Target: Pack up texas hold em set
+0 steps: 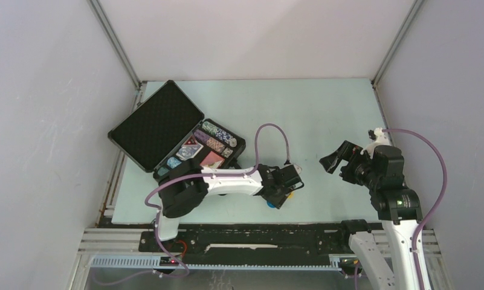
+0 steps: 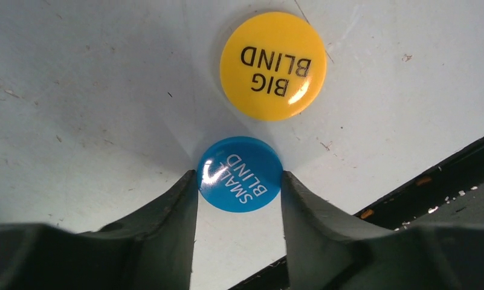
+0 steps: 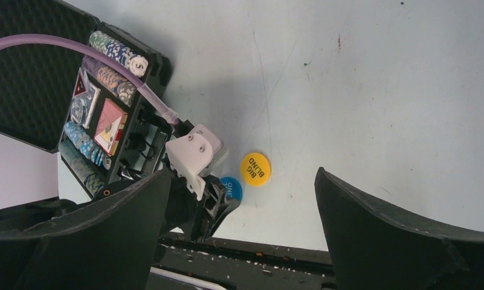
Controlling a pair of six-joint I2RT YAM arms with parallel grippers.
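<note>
View from the right arm's wrist camera, looking down on a pale table top [image 3: 360, 90]. The right gripper [image 3: 242, 174] fills the bottom corners of the frame, its two dark fingers spread wide apart. Beyond them, the white and black left gripper [image 3: 222, 199] is down at the surface, partly covering a round blue plastic disc [image 3: 233, 189]. Just beside that disc lies a round yellow plastic disc [image 3: 255, 168] printed BIG BLIND. At upper left sits an open black hard case [image 3: 162, 65] with a foam-lined lid, holding rows of multicolour poker chips [image 3: 115, 51] and a red card deck [image 3: 109, 124]. A purple cable [image 3: 76, 45] arches over it
</note>
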